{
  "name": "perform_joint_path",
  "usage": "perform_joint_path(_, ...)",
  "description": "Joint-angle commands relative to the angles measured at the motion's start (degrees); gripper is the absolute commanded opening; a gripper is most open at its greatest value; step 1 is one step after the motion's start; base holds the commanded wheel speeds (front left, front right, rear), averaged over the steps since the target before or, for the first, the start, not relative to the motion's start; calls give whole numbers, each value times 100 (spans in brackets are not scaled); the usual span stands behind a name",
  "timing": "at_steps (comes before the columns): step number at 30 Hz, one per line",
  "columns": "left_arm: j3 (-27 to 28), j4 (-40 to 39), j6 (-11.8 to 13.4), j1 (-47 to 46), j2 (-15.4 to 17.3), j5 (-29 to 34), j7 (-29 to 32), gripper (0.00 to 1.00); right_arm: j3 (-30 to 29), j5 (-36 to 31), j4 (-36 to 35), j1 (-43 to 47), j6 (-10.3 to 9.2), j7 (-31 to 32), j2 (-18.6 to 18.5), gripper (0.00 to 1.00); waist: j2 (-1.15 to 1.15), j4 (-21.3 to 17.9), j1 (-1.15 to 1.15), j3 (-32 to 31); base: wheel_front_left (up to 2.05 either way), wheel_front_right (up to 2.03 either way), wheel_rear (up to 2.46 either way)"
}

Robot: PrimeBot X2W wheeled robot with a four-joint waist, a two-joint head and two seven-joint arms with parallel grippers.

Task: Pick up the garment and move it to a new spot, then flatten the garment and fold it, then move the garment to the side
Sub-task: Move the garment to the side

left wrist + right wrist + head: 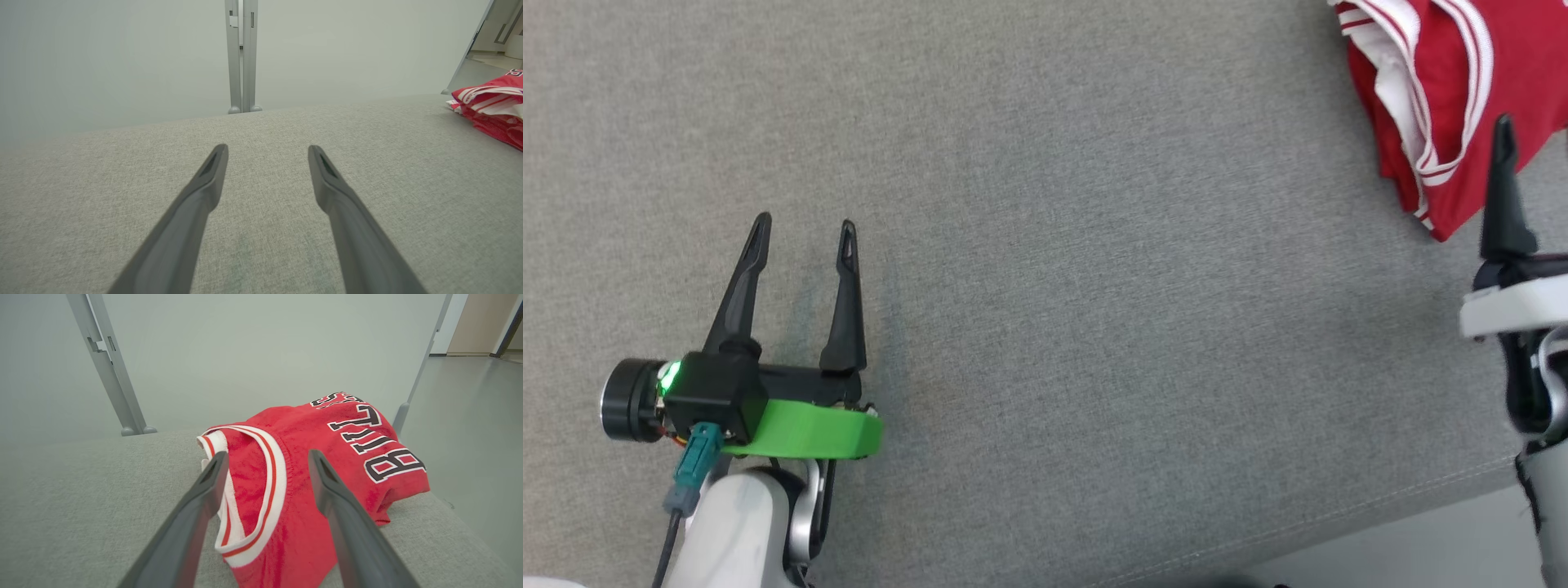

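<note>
The red fabric jersey (1441, 98), edged with white-and-red striped trim, lies loosely heaped at the far right corner of the grey woven-fabric surface (1094, 286). In the head view the frame's top and right edges cut it off. In the right wrist view its long axis runs from just before the right hand (267, 457) away toward that corner. A banded opening lies at the near left and the printed end is farthest off.

Black letters outlined in white spell "BULLS" along the far right side, running away from the camera. The head view shows none of this writing. The left wrist view catches only a scrap of black-and-white print at the jersey's top edge (494, 122), too small to read.

The right hand's two dark fingers stand apart with the striped band between them. I cannot tell whether they touch the cloth. In the head view one of its fingers rises in front of the jersey's lower edge.

The left hand (805, 220) sits well apart from the jersey over bare grey fabric, fingers spread with nothing between them.

Both wrist views show grey metal posts (110, 371) and a pale wall (122, 53) behind the surface.
</note>
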Motion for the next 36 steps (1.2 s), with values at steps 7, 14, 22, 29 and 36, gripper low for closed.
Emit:
perform_joint_path(7, 166, 139, 208, 615, -55, -237, -24, 100, 495, -173, -899, 1142, -7, -10, 460, 100, 0, -113, 0, -1138, 0, 0, 0)
perform_joint_path(14, 340, 360, 360, 1029, -129, -402, -160, 100, 587, -412, -1416, 2005, -7, 4, 764, 100, 0, 362, 0, -1570, 0, 0, 0)
perform_joint_path(22, 401, 609, 334, 1490, -125, -556, -252, 100, 514, -601, -1742, 2688, -7, 281, 935, 100, 0, 776, 0, -2081, 0, 0, 0)
perform_joint_path(29, 412, 761, 245, 1677, -118, -588, -292, 100, 436, -682, -1962, 3019, -7, 494, 1021, 100, 0, 899, 0, -2264, 0, 0, 0)
perform_joint_path(36, 395, 859, 180, 1686, -151, -570, -315, 100, 393, -726, -2060, 3197, -7, 593, 1077, 100, 0, 889, 0, -2324, 0, 0, 0)
